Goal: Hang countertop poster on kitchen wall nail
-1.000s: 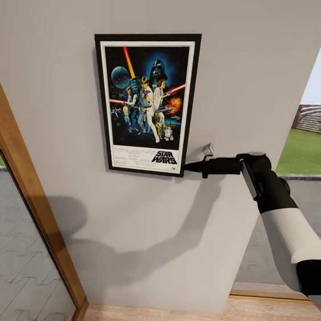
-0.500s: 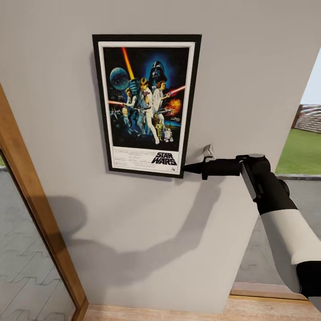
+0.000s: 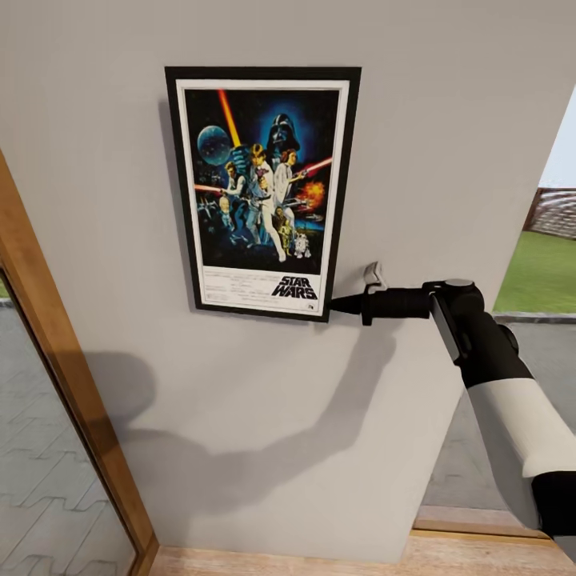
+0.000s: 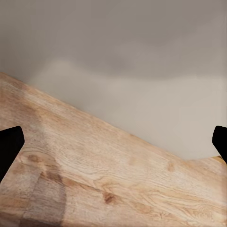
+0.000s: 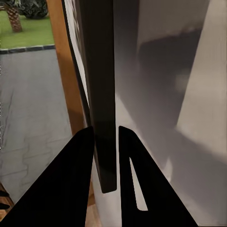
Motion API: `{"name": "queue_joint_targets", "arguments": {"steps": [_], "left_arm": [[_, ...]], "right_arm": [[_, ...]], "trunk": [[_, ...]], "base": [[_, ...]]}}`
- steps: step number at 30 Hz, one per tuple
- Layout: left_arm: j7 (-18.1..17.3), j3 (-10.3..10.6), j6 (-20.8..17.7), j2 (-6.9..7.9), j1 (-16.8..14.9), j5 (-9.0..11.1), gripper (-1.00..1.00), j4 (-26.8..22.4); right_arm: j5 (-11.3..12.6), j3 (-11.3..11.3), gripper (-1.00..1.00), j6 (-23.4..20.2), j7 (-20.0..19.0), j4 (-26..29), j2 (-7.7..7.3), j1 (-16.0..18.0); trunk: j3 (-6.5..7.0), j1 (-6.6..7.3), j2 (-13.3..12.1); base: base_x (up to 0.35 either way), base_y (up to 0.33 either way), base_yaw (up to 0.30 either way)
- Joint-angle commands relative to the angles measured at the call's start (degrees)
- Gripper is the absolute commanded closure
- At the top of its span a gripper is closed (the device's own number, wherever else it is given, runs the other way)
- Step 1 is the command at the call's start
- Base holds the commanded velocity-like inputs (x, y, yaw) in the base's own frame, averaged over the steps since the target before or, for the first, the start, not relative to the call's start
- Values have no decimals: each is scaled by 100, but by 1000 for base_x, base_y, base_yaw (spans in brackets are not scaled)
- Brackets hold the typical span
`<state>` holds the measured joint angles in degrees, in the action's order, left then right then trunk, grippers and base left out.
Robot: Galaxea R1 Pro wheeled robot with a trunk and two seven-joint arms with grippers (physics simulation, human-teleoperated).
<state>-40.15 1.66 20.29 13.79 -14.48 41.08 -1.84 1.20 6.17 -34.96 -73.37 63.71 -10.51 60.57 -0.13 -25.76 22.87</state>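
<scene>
My right arm [image 3: 496, 400] reaches up and across from the lower right of the head view, the white forearm turning into a black wrist, which lies nearly level and points toward the wall [image 3: 448, 120]. My right pincer [image 3: 334, 303] meets the poster [image 3: 262, 190] at its lower right corner. In the right wrist view the two black fingers [image 5: 73, 184] stand on each side of the dark frame edge [image 5: 101, 94] and press against it, so this pincer is pinching the poster.

The poster is a little off the grey wall, upright and almost straight. It has a black frame, a white border, a dark blue space scene with several figures and red and orange beams, and the black words "STAR WARS" on the white strip at the bottom.

My left pincer [image 4: 113, 142] is spread wide: its two dark fingertips [image 4: 9, 146] show at the opposite edges of the left wrist view, with nothing between them. Beneath it are the wooden floor [image 4: 94, 179] and the foot of the wall.

I count one poster, two pincers, and one wooden door frame [image 3: 72, 384] to the left of the wall.
</scene>
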Motion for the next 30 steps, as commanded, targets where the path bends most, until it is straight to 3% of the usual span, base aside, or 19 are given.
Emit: {"name": "queue_joint_targets", "arguments": {"steps": [1, 30], "left_arm": [[-13, 18, 28, 1, -3, 14, -100, 8], [-10, 18, 28, 1, -3, 14, -100, 8]], "right_arm": [[17, 7, 100, -55, -10, 1, -4, -26], [12, 7, 100, -46, -10, -2, -4, -82]], "trunk": [[-2, -2, 5], [-2, -2, 5]], "base": [[0, 0, 0], [0, 0, 0]]}}
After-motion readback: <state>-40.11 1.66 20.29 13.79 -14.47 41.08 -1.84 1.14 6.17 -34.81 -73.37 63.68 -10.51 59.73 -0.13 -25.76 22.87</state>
